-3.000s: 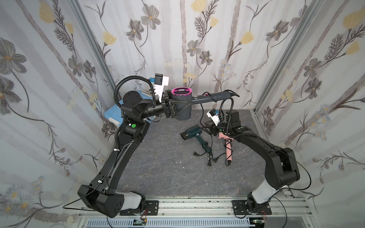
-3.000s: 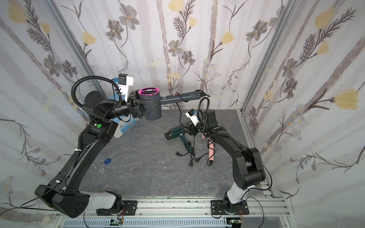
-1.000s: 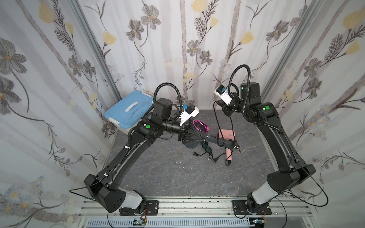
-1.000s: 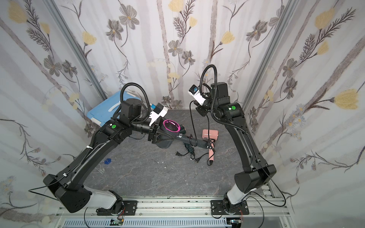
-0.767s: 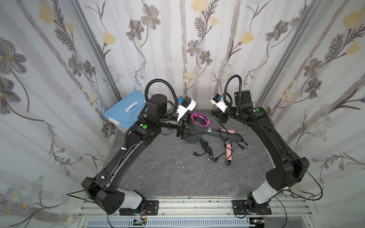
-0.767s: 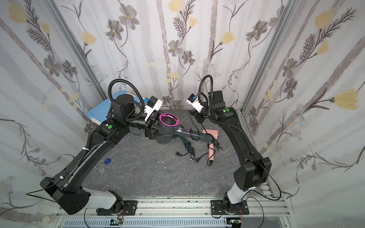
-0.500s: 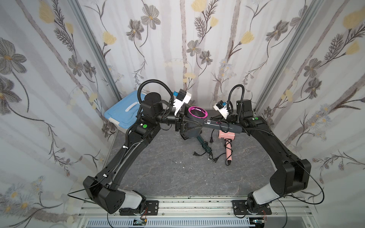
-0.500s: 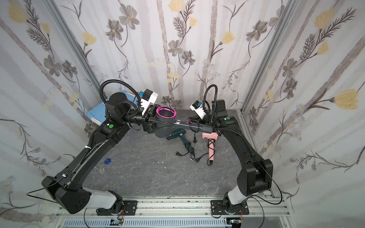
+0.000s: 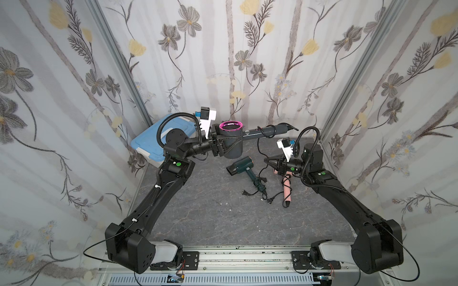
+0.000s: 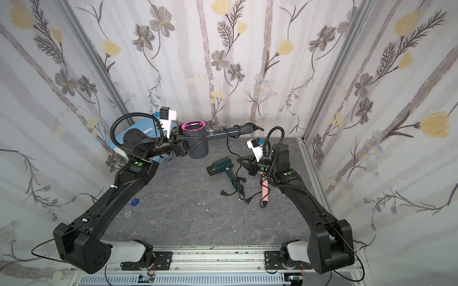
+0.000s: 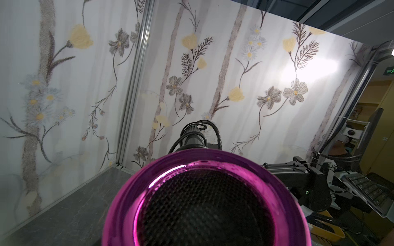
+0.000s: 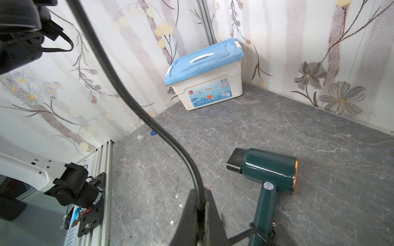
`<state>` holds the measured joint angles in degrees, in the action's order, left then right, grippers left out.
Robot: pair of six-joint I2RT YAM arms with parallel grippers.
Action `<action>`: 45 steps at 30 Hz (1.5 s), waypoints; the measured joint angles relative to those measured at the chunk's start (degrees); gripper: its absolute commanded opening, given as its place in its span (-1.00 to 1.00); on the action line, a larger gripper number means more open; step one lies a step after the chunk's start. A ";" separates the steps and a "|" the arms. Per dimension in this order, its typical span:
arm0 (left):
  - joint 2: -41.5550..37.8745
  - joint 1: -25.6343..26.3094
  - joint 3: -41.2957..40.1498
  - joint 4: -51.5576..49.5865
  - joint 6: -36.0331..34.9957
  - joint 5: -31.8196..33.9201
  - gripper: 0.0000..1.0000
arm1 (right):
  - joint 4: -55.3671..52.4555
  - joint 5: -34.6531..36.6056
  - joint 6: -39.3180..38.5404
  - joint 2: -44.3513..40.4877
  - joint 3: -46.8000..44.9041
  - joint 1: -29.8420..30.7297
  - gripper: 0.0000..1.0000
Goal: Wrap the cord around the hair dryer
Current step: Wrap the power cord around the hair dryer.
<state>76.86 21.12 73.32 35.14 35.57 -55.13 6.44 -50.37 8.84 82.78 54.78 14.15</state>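
Currently the gray hair dryer (image 9: 235, 153) hangs above the back of the tabletop (image 9: 210, 218), its barrel clamped in the left tool (image 9: 224, 146). Its black cord (image 9: 257, 144) drops from the handle end to the right tool (image 9: 267, 161), which is pinched tight on it. A green dryer (image 9: 241, 168) and a pink dryer (image 9: 287, 188) lie below.

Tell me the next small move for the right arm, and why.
Probably carry the right gripper, shut on the cord, up and over the handle of the grey hair dryer for another turn: the left gripper holds it aloft, and a loose length hangs between handle and gripper.
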 measured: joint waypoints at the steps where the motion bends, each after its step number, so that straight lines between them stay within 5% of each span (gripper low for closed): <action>1: 0.00 -0.26 -0.17 0.26 0.46 1.14 -1.00 | 0.52 0.70 0.81 -0.94 -0.66 0.68 -1.00; 6: -0.37 -0.50 1.36 -5.53 -3.37 6.34 -1.00 | -3.98 7.21 -0.07 -6.47 0.02 5.42 -1.00; 15: 0.44 0.17 11.21 -33.35 -22.93 11.21 -1.00 | -33.14 29.86 -11.96 -9.22 20.15 14.60 -1.00; 25: 2.82 6.60 16.39 -58.03 -38.88 11.30 -1.00 | -55.10 52.52 -24.15 0.24 47.84 16.87 -1.00; 32: 4.42 10.73 18.27 -64.96 -44.63 8.02 -1.00 | -59.36 61.05 -34.10 6.99 56.81 19.19 -1.00; 38: 4.42 12.02 18.56 -66.40 -46.05 2.93 -1.00 | -59.43 57.53 -40.28 14.25 60.13 17.49 -1.00; 45: 3.06 10.54 16.44 -56.28 -37.64 -5.33 -1.00 | -59.65 29.77 -39.71 20.98 63.08 6.19 -0.41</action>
<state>79.92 31.66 89.76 -21.15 -2.07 -60.47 -53.21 -20.60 -30.87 103.77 117.86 20.34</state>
